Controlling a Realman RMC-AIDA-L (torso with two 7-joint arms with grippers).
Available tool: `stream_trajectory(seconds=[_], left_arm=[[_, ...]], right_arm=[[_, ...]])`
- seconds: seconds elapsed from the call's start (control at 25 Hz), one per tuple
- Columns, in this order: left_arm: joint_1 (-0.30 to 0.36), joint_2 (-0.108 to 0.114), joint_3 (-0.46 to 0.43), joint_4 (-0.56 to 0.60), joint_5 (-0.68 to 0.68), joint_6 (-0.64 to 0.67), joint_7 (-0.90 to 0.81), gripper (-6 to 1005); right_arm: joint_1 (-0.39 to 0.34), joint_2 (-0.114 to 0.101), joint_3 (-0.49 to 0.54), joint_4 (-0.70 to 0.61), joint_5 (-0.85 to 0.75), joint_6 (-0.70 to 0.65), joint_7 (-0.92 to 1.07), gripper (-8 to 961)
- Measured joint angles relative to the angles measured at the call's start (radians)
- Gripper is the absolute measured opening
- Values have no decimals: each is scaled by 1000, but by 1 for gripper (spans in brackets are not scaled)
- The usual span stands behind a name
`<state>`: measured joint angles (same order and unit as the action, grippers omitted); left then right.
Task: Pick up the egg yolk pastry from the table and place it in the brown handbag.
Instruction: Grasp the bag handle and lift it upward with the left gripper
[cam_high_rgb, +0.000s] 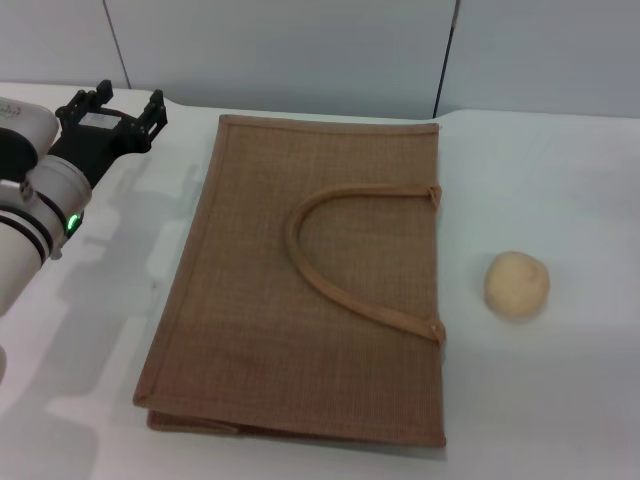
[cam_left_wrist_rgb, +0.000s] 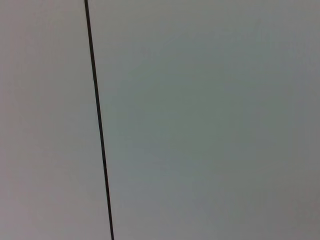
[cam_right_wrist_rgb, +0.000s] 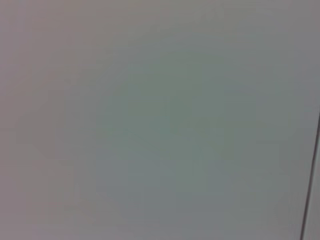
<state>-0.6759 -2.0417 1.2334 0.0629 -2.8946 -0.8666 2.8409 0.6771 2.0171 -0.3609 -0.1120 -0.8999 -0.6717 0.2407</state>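
Left gripper (cam_high_rgb: 112, 105) was up at the far left corner of the table (cam_high_rgb: 560, 180), above the white top. Its black fingers (cam_high_rgb: 155, 107) pointed toward the far edge. They stood apart with a gap between them, and nothing was held in that gap. The white left arm (cam_high_rgb: 35, 215) came in from the left edge, bent and reaching away toward the far side. A small green light (cam_high_rgb: 72, 223) glowed on the arm. The right gripper did not show in any view, so its state could not be told.

One brown handbag (cam_high_rgb: 300, 290) lay flat on the middle of the table. Its long side ran from the near edge toward the far edge, a little tilted, so the near end sat more to the left. One arched handle (cam_high_rgb: 345, 255) lay flat on top of the bag. Both handle ends joined the bag's right edge, and the curve of the handle bulged toward the left. Only this one handle could be seen.

One egg yolk pastry (cam_high_rgb: 517, 285) sat on the table to the right of the bag, near the bag's right edge but not touching it. It was round and pale yellow, so it had no long side to point anywhere. It was well apart from the left gripper.

Both wrist views showed only a plain grey wall panel (cam_left_wrist_rgb: 210, 120) with a thin dark seam (cam_left_wrist_rgb: 98, 120).
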Motion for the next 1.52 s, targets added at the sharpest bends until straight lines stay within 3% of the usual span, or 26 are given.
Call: stream_trajectory(seconds=[0.76,1.52], left_arm=[[-4,3,2,0,9,-1,-1,698],[-69,4,5,-1,354,70,-175,697]], right_arm=[[32,1,-4,4,-1,-3,0,892],[-7,1,3,1,4,1,6,892]])
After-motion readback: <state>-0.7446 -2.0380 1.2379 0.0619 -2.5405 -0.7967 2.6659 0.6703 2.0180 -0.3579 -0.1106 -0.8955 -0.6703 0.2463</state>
